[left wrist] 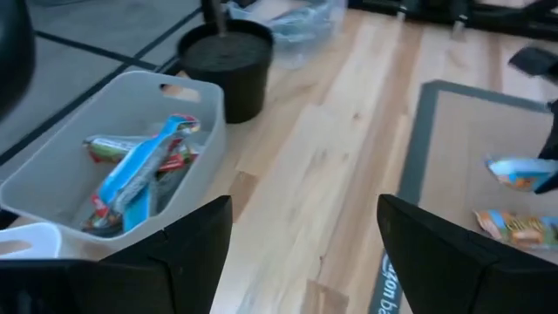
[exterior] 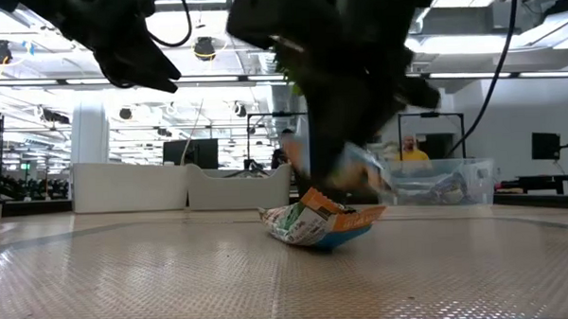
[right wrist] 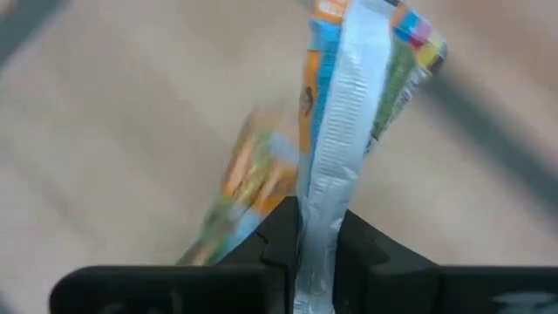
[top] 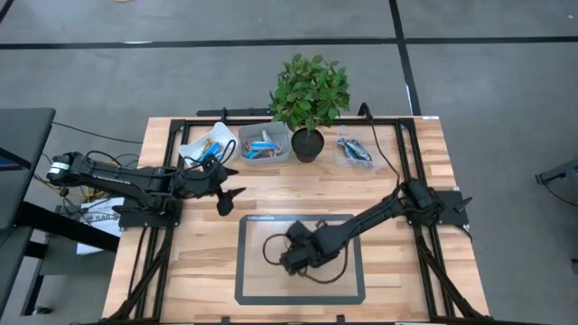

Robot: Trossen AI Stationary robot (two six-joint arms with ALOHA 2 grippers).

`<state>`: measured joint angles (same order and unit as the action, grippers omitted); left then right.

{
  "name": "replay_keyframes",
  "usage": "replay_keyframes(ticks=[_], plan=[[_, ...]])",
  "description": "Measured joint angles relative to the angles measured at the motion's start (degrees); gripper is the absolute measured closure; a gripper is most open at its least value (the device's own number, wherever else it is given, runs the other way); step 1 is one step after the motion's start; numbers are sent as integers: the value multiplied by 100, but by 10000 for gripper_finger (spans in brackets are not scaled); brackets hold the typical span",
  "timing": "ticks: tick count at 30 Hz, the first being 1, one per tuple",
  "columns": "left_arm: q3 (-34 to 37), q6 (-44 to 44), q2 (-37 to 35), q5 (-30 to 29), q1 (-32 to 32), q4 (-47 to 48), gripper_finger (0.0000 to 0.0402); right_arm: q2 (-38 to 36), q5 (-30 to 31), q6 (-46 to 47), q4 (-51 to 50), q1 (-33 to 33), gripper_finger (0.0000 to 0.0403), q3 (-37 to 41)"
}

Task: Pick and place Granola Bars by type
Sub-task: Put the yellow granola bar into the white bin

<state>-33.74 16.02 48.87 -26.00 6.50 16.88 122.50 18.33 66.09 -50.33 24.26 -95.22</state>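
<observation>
My right gripper is over the grey mat, shut on a blue, silver-seamed granola bar. A second bar, orange and blue, lies flat on the mat just under it, and it also shows in the right wrist view. My left gripper hovers open above the wood near the far-left tubs and holds nothing. The middle tub holds several blue and red-green bars. My right gripper pinches the blue bar between its two fingers at one end of the wrapper, along the silver back seam. The fingers slant down from the table's right side. The bar sticks out past the fingertips and is lifted clear above the bar on the mat.
Three translucent tubs stand along the far edge: left, middle and right. A potted plant stands between the middle and right tubs. The grey mat covers the near centre. A person shows far behind.
</observation>
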Motion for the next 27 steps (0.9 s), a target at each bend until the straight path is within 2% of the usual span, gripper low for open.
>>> replay_keyframes(ticks=[5,8,12,15,20,27], plan=[[2,221,-1,-323,-3,-148,123,-412,927,-1103,407,-453,372,-2],[2,208,-1,-380,-13,-525,123,-647,1187,-2147,988,-820,379,-2],[2,81,-9,-542,-13,-1209,123,-865,1185,-3510,1707,-1326,379,-7],[2,-57,-43,-696,-15,-1701,123,-974,1059,-4195,2075,-1664,373,-7],[2,-194,-51,-898,-24,-2160,123,-1095,968,-4860,2384,-2006,372,-5],[2,4,-49,-738,-136,-2343,123,-1115,715,-5702,3447,-2076,379,-2]])
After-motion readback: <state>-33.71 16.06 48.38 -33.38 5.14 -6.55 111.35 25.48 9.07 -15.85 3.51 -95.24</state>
